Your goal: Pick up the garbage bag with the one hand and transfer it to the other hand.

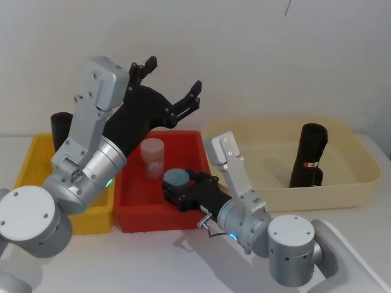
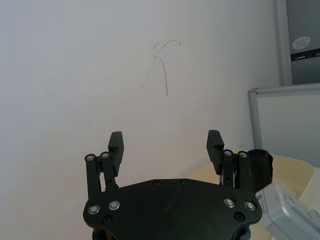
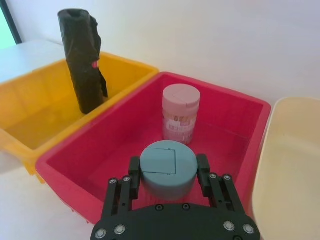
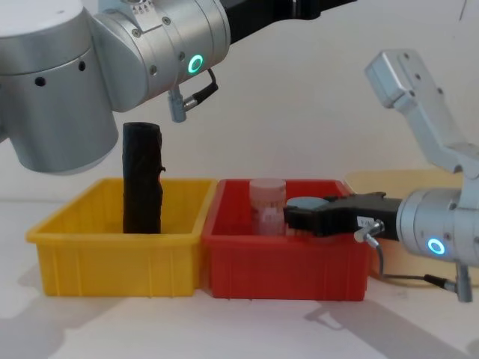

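The garbage bag [image 1: 59,127], a crumpled black roll with a loose flap and a red mark [image 3: 82,65], stands upright in the yellow bin [image 4: 112,254]. My left gripper [image 1: 171,76] is raised high above the bins, open and empty, pointing at the wall [image 2: 165,140]; its wrist glows green. It is well above the bag and to its right. My right gripper [image 1: 178,182] sits low in the red bin [image 4: 284,262], its fingers [image 3: 134,172] pressed against the sides of a grey-blue-lidded jar [image 3: 167,167].
A pink jar [image 1: 152,155] stands in the red bin behind the right gripper. A second black roll [image 1: 308,155] with a small red-and-white label leans in the beige tub [image 1: 342,189] at the right. White tabletop lies in front of the bins.
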Robot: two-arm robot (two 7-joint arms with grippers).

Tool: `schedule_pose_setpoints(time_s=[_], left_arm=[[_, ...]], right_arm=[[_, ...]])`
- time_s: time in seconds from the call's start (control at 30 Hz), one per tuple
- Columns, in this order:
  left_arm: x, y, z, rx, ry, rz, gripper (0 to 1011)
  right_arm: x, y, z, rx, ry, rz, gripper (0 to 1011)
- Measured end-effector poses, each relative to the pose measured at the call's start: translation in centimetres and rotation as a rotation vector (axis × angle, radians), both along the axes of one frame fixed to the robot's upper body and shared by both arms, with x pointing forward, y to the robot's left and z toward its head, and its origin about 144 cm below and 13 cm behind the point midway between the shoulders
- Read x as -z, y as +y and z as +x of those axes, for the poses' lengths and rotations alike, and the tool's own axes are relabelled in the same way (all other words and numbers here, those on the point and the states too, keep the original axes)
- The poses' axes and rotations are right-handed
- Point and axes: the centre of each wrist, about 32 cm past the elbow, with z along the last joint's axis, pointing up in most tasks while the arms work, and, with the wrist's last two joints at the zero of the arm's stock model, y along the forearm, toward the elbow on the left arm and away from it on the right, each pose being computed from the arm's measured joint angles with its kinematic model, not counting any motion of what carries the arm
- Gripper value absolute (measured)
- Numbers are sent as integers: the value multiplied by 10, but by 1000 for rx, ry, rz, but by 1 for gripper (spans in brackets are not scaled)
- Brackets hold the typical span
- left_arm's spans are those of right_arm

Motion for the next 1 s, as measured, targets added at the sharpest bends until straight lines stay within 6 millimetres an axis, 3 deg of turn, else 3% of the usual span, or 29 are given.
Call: schedule_pose_setpoints(time_s=[0.5,0.77,1.0], left_arm=[[0,0,0,0,0,0,1001],[0,0,0,0,0,0,1001],[0,0,0,0,0,0,1001]], right_arm=[[-32,-10,-1,6,-73,115,663],[-54,-31,2,66,-162,168,664],[-61,-51,7,131,-197,166,663]])
